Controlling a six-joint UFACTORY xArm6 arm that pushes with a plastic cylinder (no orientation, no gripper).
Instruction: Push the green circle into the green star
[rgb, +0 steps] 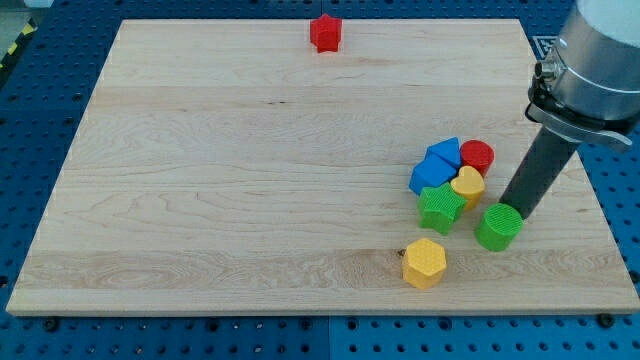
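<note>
The green circle (498, 226) sits on the wooden board at the view's lower right. The green star (439, 207) lies just to its left, a small gap apart. My tip (521, 212) rests on the board right at the circle's upper right edge, touching or nearly touching it. The dark rod rises from there toward the view's upper right.
A cluster sits above the green star: two blue blocks (437, 166), a red circle (477, 156) and a yellow block (467, 185). A yellow hexagon (424, 263) lies below the star. A red star (325, 32) sits at the board's top edge. The board's right edge (590, 200) is close.
</note>
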